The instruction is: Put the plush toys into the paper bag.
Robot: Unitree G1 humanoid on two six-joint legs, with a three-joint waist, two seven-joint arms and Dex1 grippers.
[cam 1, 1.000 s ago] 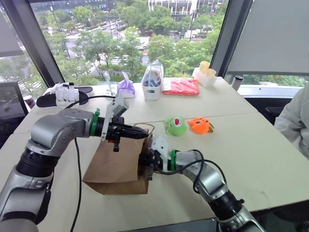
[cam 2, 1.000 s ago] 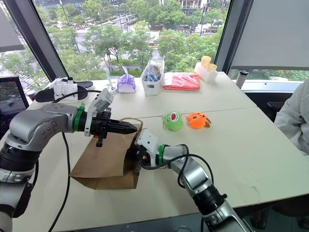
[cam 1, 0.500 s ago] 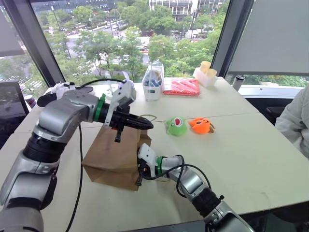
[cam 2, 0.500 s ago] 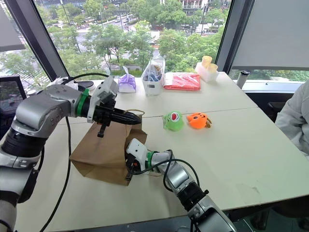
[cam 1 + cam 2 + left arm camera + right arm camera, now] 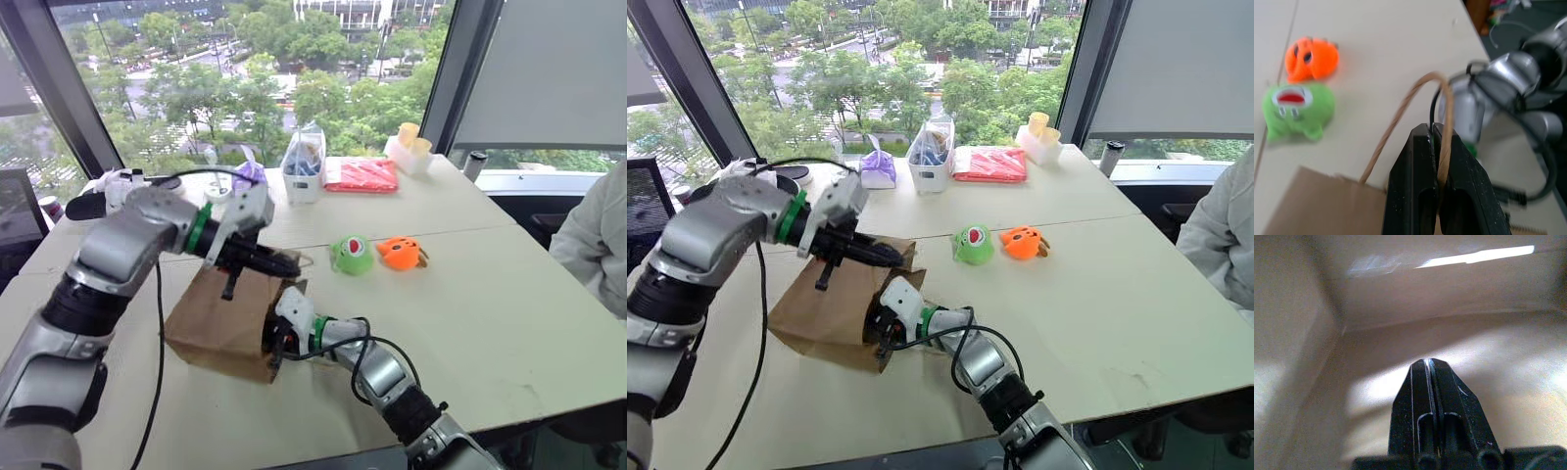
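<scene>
Two plush toys (image 5: pixel 376 254) sit on the surface just beyond the paper bag (image 5: pixel 223 318), on its mouth side. Left end effector (image 5: pixel 1434 147) pinches the bag's handle (image 5: pixel 1415 100); right end effector (image 5: pixel 1429 382), fingers closed and empty, sits inside the bag.

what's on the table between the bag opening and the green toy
Nothing: bare table lies between the paper bag mouth and the green plush toy, as the right eye view shows.
</scene>
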